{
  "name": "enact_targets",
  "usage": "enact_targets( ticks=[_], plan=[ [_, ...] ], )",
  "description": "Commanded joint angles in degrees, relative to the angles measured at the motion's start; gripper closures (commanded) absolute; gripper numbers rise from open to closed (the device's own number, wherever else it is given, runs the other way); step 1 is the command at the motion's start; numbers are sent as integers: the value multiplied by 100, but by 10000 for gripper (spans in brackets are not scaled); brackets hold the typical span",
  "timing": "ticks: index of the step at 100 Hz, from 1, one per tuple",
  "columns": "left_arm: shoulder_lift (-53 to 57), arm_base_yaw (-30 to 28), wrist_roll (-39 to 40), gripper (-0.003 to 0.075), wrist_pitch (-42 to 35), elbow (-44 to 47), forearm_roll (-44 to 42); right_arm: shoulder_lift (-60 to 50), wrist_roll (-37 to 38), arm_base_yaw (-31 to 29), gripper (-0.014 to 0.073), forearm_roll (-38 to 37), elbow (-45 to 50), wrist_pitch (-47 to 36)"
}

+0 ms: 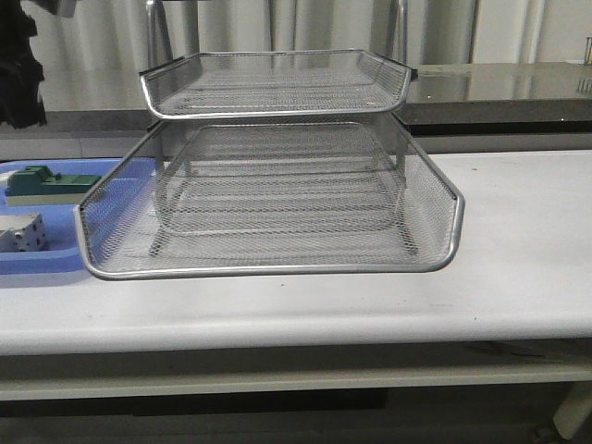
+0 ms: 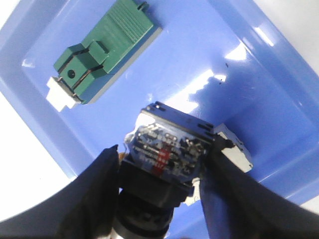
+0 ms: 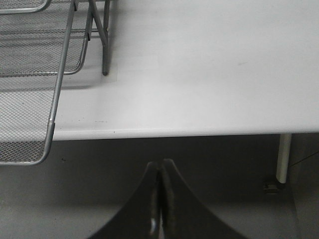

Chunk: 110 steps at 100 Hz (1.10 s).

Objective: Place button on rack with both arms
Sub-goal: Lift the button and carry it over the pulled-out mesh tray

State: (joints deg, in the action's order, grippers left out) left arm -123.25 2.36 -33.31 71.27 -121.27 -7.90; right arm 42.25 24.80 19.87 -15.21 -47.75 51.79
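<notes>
My left gripper [image 2: 164, 152] is shut on the button [image 2: 167, 144]. Its silver rear block faces the camera, its black-silver body sits between the black fingers, and its red head is hidden. I hold it just above the blue tray. The silver wire-mesh rack [image 1: 277, 185] stands mid-table with its middle tray slid out toward the front. Part of the rack also shows in the right wrist view [image 3: 30, 59]. My right gripper [image 3: 160, 162] is shut and empty, off the table's front edge and to the right of the rack. Only part of my left gripper shows in the front view.
A flat blue plastic tray [image 1: 55, 259] lies left of the rack and also shows in the left wrist view [image 2: 279, 89]. It holds a green rectangular block [image 1: 51, 182] [image 2: 104, 50] and a white boxy part [image 1: 23, 233] [image 2: 234, 149]. White tabletop [image 1: 518, 240] extends right of the rack.
</notes>
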Motion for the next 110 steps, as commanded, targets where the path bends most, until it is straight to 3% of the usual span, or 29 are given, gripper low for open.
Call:
enact_targets(
  ticks=[1, 22, 41, 85, 110],
  plan=[
    [635, -25, 125, 556, 157, -185, 261, -22, -24, -12, 660, -101, -131, -273],
    [1155, 2, 334, 555, 166, -175, 1016, -22, -24, -12, 660, -101, -131, -273],
    [1654, 316, 357, 555, 166, 71, 1045, -22, -24, -12, 660, -101, -131, -273],
    [2166, 1969, 496, 556, 166, 1127, 1085, -22, -24, -12, 660, -101, -131, -273],
    [2018, 2734, 496, 556, 75, 1252, 1085, -22, -24, -12, 660, -101, -131, -273]
  ],
)
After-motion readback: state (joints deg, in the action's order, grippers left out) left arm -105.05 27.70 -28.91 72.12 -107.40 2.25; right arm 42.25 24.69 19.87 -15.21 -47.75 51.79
